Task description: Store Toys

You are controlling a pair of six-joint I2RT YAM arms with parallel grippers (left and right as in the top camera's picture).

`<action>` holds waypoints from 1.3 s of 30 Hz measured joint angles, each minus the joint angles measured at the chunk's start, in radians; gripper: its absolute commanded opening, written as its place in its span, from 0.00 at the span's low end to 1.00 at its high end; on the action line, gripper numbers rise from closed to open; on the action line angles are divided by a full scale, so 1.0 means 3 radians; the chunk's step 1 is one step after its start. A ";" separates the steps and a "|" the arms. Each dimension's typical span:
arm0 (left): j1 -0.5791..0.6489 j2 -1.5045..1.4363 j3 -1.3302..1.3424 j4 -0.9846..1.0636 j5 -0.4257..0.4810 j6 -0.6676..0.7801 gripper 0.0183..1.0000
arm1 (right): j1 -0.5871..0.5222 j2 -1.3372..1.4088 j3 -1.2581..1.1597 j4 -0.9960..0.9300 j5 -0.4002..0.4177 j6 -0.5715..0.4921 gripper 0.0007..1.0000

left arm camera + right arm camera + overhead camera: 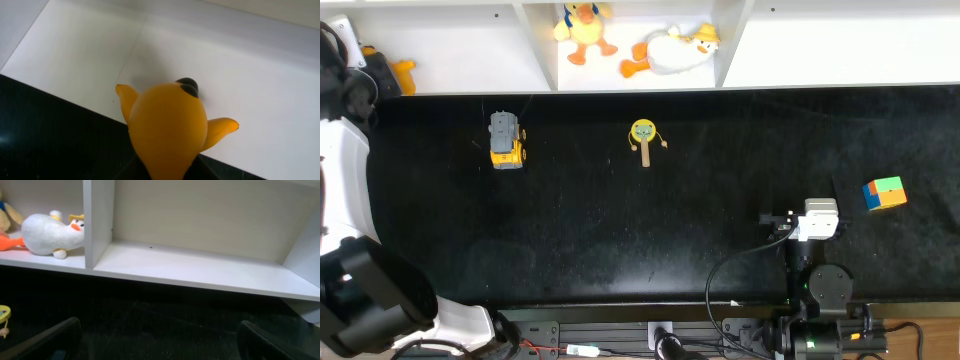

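toy truck [506, 140] left of rattle [644, 138], cube [885, 194] right

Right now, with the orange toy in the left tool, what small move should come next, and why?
Probably open the left tool now to release: the orange toy is already over the shelf.

White goose plush [670, 52], orange toy [170, 130], grey-and-yellow truck [506, 140], black mat [620, 230], white shelf [820, 50]
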 measured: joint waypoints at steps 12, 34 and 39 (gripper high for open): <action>0.0000 0.0028 0.0008 0.0067 -0.0001 -0.0034 0.18 | 0.0000 0.0000 0.0000 0.0001 0.0000 0.0000 1.00; -0.0006 0.0104 0.0010 0.0237 0.0001 -0.0061 0.93 | 0.0000 0.0000 0.0000 0.0001 0.0000 0.0001 1.00; -0.0029 0.0230 0.0010 0.0275 0.0000 -0.0060 1.00 | 0.0000 0.0000 0.0000 0.0001 0.0000 0.0000 1.00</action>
